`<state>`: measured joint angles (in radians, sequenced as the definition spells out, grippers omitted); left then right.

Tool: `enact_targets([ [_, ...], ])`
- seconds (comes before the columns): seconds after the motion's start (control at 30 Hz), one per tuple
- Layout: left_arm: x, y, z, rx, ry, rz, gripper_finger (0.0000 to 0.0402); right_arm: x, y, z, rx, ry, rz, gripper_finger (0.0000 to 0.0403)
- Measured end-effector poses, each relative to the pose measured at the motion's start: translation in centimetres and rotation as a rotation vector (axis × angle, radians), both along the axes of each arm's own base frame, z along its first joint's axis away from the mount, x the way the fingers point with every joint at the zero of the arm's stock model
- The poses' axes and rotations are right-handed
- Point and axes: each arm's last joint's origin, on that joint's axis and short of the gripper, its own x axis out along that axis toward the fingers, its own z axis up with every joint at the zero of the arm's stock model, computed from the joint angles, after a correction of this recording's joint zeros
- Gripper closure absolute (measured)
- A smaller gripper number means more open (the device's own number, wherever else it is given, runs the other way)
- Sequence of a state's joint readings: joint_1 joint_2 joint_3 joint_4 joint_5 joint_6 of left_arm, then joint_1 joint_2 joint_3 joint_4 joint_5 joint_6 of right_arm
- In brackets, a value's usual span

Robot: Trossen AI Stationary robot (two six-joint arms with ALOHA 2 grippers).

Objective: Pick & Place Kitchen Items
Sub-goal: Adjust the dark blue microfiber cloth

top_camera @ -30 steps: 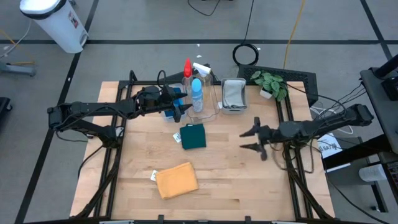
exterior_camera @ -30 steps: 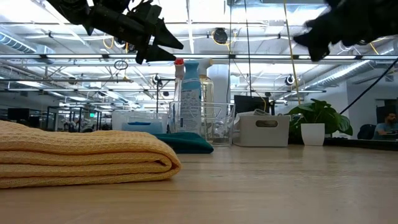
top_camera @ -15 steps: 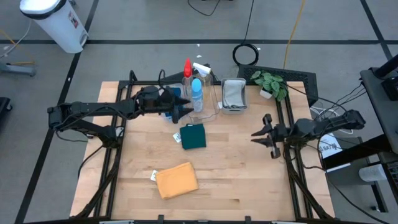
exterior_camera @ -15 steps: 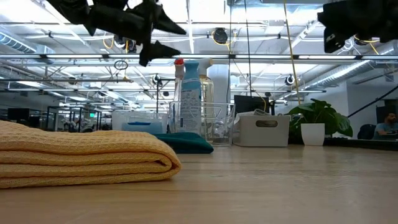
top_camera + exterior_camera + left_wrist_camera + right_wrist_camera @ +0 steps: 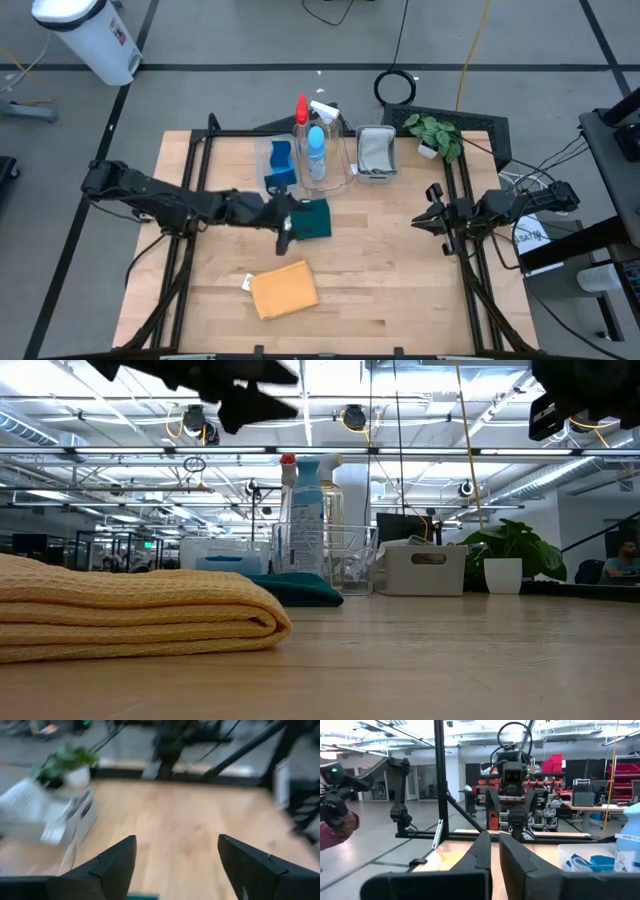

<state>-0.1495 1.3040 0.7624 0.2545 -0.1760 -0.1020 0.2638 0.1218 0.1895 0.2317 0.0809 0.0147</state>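
Observation:
A dark-green folded cloth lies flat mid-table. My left gripper hovers open at its left edge, with only a sliver of the cloth showing between the fingers. An orange folded cloth lies toward the near edge and fills the low view's left. A blue sponge sits in a clear bin, and a blue-topped spray bottle in another to its right. Red-topped and white-topped bottles stand behind. My right gripper waits shut at the right edge, its fingers together.
A clear bin holds the bottles. Beside it a small bin holds a grey cloth. A potted plant stands at the far right corner. Black frame rails run along both table sides. A person's sleeve shows beyond the table.
My left gripper has swung from over the sponge bin toward the near edge, staying open, and now hangs at the dark-green cloth's left edge. My right gripper has drawn back toward the right edge and shut.

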Motion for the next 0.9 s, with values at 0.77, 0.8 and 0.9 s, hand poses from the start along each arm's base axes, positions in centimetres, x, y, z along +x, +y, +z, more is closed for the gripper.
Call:
enact_targets([
  [0.77, 3.7, 1.9, -12.1, 0.015, 0.434, 0.261, 0.0397, 0.1, -0.2, -0.4, -0.001, 0.035, -0.079, 0.0387],
  [0.8, 3.7, 1.9, -12.3, 0.010, 0.441, 0.265, 0.0394, 0.1, -0.2, -0.4, -0.001, 0.035, -0.079, 0.0387],
  [0.9, 3.6, 1.8, -12.9, -0.007, 0.475, 0.256, 0.0385, 0.1, -0.2, -0.4, -0.001, 0.035, -0.079, 0.0387],
])
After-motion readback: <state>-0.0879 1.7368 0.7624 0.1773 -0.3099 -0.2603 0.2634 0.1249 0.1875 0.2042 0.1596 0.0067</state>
